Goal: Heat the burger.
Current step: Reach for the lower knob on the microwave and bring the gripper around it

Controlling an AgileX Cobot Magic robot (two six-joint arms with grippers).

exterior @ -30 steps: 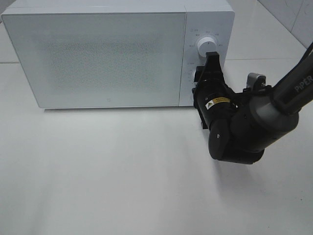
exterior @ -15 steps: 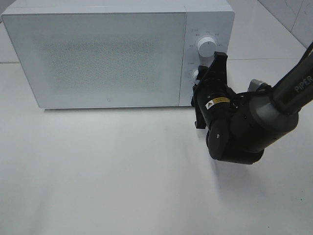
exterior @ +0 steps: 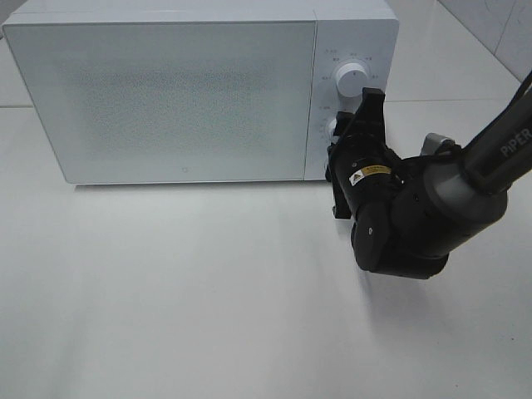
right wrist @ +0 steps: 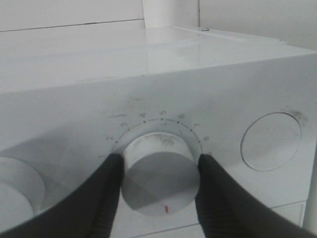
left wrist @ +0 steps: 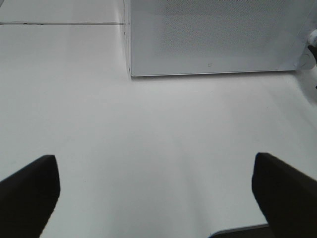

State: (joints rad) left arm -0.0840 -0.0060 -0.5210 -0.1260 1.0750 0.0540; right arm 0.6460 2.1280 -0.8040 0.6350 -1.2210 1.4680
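White table: takes up most of the exterior high view, carries everything else.

White microwave: stands at the far side of the table, front toward the camera. Frosted door shut, covering most of the front; nothing readable through it. Narrow control panel to the right of the door.

Burger: not seen in any view. Cannot tell where it is; the shut, frosted door hides the inside of the microwave.

Right arm: dark and bulky, comes in from the right edge of the exterior high view and reaches up to the control panel. Wrist just in front of the microwave's lower right corner.

Left gripper: outside the exterior high view. In the left wrist view, two dark fingers spread wide apart with only table between them; holds nothing. Hangs over the table, apart from the microwave, facing its door.

Right gripper: roughly half open, clamped on the lower dial, one dark finger pressed against each side of it.

Upper dial: white, round, untouched, just above the right gripper's tip.

Lower dial, close up: white knob ringed by small numbers, with a short red mark on its face near the edge. Round push button near it on the panel, untouched.
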